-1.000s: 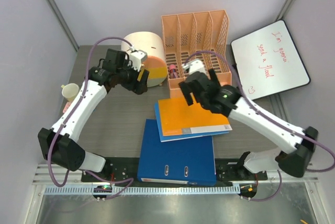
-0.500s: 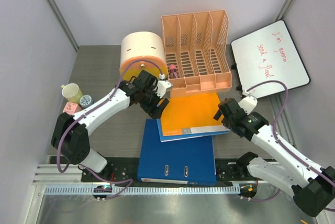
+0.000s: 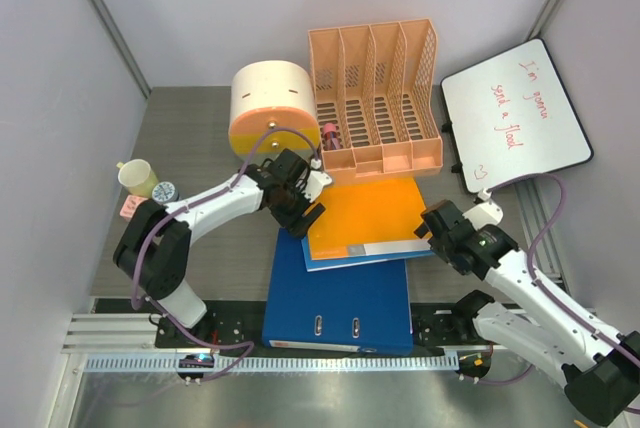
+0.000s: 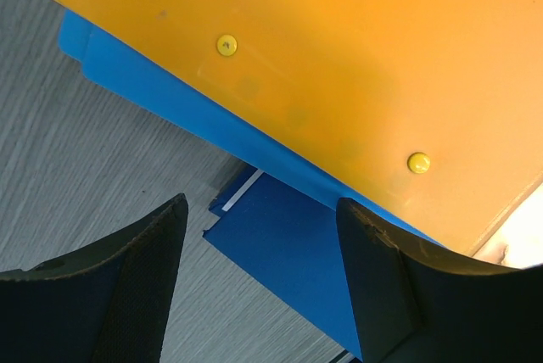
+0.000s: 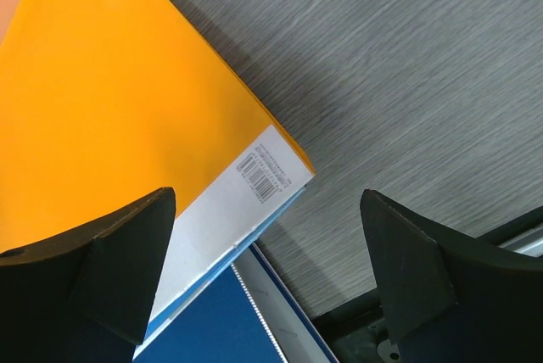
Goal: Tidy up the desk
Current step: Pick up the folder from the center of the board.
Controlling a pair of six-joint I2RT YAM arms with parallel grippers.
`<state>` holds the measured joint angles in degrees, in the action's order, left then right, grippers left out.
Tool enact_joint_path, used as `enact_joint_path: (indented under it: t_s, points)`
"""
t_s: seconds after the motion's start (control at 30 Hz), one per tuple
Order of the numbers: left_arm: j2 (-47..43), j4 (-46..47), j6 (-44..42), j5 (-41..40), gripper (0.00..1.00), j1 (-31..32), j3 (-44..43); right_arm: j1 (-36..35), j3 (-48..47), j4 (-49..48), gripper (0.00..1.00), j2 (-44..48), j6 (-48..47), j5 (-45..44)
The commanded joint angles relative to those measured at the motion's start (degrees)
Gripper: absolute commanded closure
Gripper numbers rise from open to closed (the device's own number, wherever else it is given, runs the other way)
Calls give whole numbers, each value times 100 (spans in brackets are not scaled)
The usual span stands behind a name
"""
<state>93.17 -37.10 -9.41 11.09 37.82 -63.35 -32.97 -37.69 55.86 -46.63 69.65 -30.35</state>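
The desk [image 3: 200,138] fills the middle of the top view, with its black strip and rail along the near edge by the arm bases. Near its centre an orange folder [image 3: 365,213] lies on a blue folder [image 3: 350,261]. Both overlap the far end of a blue binder [image 3: 335,303], which reaches to the near edge. A peach rack [image 3: 375,98] stands at the far edge, its front just beside or touching the orange folder; which of the two cannot be told. A cream drum [image 3: 268,98] sits just left of the rack, a whiteboard [image 3: 515,113] lies tilted at the far right corner, and a cup [image 3: 135,176] stands by the left edge. The left gripper [image 3: 305,210] is at the left edge of the folders. In its wrist view its fingers [image 4: 140,278] are spread apart with nothing between them, above the place where the folders' corner, the binder and bare desk meet. The right gripper [image 3: 440,230] is at the near right corner of the orange folder. Its fingers [image 5: 114,261] are likewise wide apart and empty, one over the folder and one over the desk, with the white barcode label [image 5: 265,170] between them. Whether either gripper touches the surface below cannot be told.
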Motion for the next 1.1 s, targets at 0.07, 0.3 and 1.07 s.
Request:
enact_joint_path:
  t_s: [0.07,0.3,1.07]
  points:
    - [17,335,-44,-98,29,67,25,19,323,110,6,374,497,-76]
    - [219,370,36,-81,29,164,-247,10,473,110,6,611,717,-216]
    - [518,291,176,-81,30,498,-731,10,1150,-778,17,339,1850,-726]
